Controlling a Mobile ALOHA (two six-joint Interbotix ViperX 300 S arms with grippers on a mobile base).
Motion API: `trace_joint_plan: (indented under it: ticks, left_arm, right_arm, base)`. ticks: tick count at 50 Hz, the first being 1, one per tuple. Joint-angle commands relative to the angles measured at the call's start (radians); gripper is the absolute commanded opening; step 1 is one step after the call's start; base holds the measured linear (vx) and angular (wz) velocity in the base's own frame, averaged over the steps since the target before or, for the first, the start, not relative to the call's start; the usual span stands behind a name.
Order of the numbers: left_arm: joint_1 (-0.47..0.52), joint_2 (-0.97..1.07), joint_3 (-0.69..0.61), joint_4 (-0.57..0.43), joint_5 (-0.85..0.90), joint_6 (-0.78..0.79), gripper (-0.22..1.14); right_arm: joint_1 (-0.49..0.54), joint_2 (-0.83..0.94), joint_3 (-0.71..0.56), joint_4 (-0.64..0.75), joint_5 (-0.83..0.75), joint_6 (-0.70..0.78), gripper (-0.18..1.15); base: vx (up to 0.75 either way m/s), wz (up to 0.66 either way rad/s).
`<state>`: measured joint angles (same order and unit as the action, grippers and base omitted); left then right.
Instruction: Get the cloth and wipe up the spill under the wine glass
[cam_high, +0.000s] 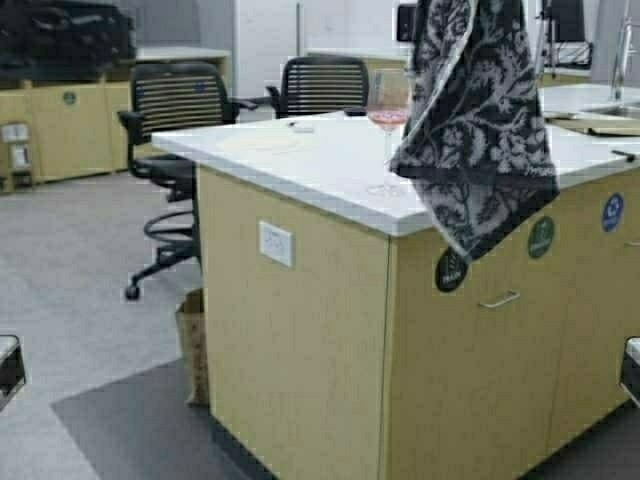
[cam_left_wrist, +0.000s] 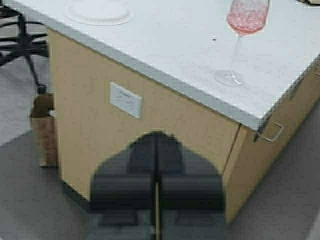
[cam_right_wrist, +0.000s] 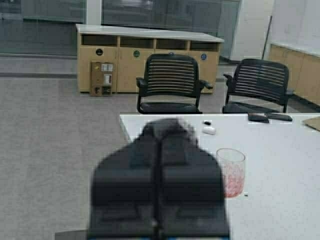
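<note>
The dark cloth (cam_high: 480, 120) with its pale leaf pattern hangs from above the high view. It drapes in front of the counter's near right corner, just right of the wine glass (cam_high: 388, 120). The glass stands upright on the white counter top (cam_high: 320, 165) and holds pinkish-red contents; it also shows in the left wrist view (cam_left_wrist: 245, 22) and the right wrist view (cam_right_wrist: 231, 172). My right gripper (cam_right_wrist: 161, 131) is shut, high above the counter, with the cloth below it. My left gripper (cam_left_wrist: 157, 140) is shut and empty, high up at the upper left of the high view.
Two black office chairs (cam_high: 180, 100) (cam_high: 322, 85) stand behind the counter. A cardboard box (cam_high: 192, 345) sits on the floor by the cabinet. A pale round disc (cam_left_wrist: 100, 11) and a small white object (cam_high: 303, 127) lie on the counter. A wall socket (cam_high: 275, 243) is on the cabinet side.
</note>
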<state>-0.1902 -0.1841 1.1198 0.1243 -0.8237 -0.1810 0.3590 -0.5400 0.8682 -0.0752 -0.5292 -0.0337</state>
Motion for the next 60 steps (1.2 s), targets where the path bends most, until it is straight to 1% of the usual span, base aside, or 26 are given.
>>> trace_joint_plan:
  ticks: [1, 6, 14, 29, 43, 48, 60]
  left_arm:
    - [-0.061, 0.121, -0.072, 0.003, -0.057, 0.000, 0.03]
    - [-0.098, 0.222, -0.121, 0.000, -0.117, -0.003, 0.03]
    - [-0.126, 0.301, -0.166, -0.009, -0.193, 0.002, 0.03]
    - [-0.126, 0.387, -0.225, -0.037, -0.202, 0.025, 0.03]
    - [-0.126, 0.477, -0.288, -0.057, -0.209, 0.115, 0.03]
    - [-0.126, 0.520, -0.313, -0.057, -0.215, 0.117, 0.04]
    - [-0.126, 0.661, -0.388, -0.052, -0.298, 0.126, 0.05]
  right_arm:
    - [0.002, -0.014, -0.015, 0.003, -0.018, -0.003, 0.06]
    - [0.000, -0.011, -0.014, 0.003, -0.018, -0.008, 0.06]
    - [-0.003, -0.008, -0.014, 0.003, -0.018, -0.012, 0.06]
    - [-0.003, -0.005, -0.028, 0.003, -0.026, -0.014, 0.06]
    - [-0.003, -0.002, -0.026, 0.003, -0.029, -0.012, 0.06]
    - [-0.002, -0.002, -0.026, 0.003, -0.031, -0.014, 0.06]
    - [-0.003, 0.002, -0.021, 0.003, -0.031, -0.014, 0.06]
  base:
    - [0.24, 0.03]
    - [0.23, 0.02]
    - [0.22, -0.09]
    - [0.19, -0.19]
    - [0.17, -0.22]
    - [0.16, -0.15]
    - [0.13, -0.07]
